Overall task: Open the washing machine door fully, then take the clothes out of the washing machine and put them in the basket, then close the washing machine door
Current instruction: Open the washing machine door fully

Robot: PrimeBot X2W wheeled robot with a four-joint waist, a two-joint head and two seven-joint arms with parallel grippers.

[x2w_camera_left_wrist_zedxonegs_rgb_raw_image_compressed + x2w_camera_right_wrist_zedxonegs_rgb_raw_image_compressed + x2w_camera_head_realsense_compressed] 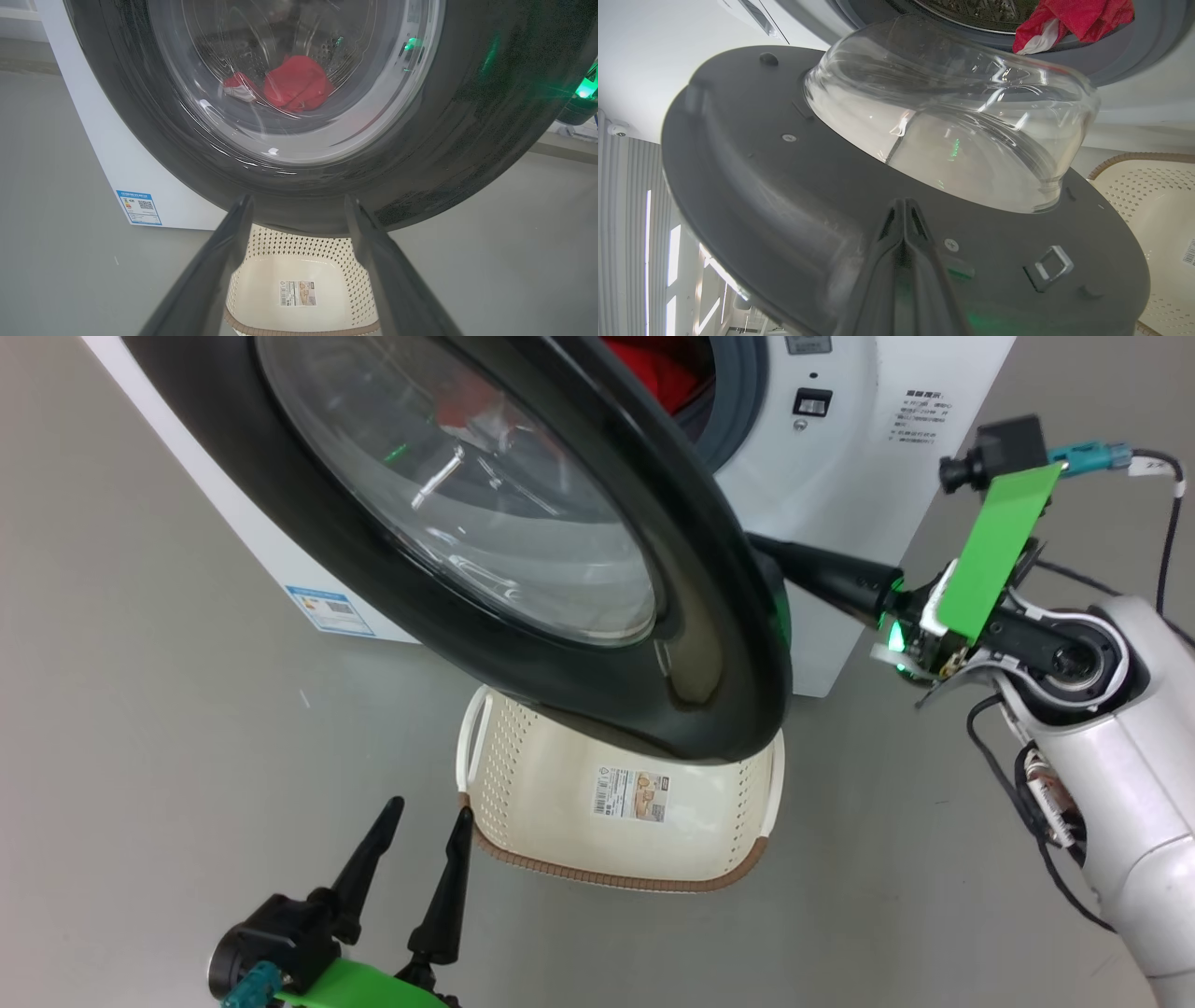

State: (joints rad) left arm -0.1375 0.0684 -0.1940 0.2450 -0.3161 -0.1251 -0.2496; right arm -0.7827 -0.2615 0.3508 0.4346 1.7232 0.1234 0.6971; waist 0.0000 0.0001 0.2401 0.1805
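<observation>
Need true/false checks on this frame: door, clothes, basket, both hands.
1. The washing machine door is closed. False: it stands swung out from the washing machine.
2. The clothes are inside the washing machine. True.
3. The basket holds no clothes. True.
4. The left hand is shut. False: it is open.
5. The right hand grips clothes. False: it is shut and empty, at the door's inner face.
</observation>
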